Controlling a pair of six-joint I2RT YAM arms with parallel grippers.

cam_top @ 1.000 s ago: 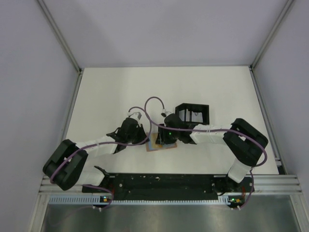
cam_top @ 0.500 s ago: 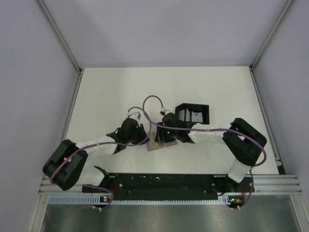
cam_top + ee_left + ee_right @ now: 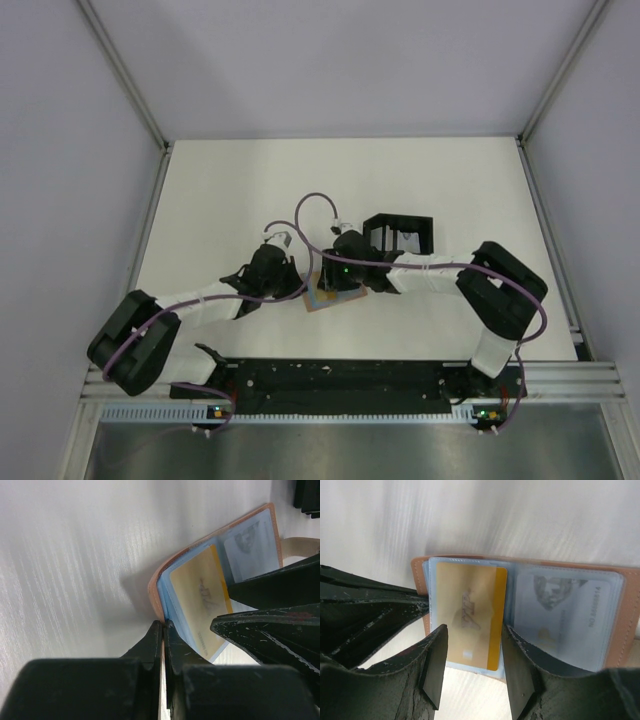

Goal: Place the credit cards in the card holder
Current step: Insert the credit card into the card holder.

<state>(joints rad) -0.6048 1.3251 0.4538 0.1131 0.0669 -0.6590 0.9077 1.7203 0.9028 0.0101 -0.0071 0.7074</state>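
Note:
The card holder (image 3: 626,630) lies open on the table, tan outside with pale blue sleeves (image 3: 155,582) (image 3: 320,298). A yellow-orange credit card (image 3: 470,610) (image 3: 200,592) sits in one sleeve. A light blue card (image 3: 565,615) (image 3: 250,542) sits in the other. My left gripper (image 3: 163,626) (image 3: 298,287) is shut on the holder's edge beside the yellow card, with a thin tan strip between its fingers. My right gripper (image 3: 474,641) (image 3: 338,285) hovers open over the yellow card's near end, one finger on each side, gripping nothing.
A black square open tray (image 3: 398,235) stands just behind the right wrist. The white table (image 3: 220,190) is fenced by grey walls and metal rails. Both wrists crowd together over the holder, and cables loop above them.
The left gripper has shut onto the holder's edge. The right gripper's jaws have widened a little, and its wrist has shifted slightly left and back.

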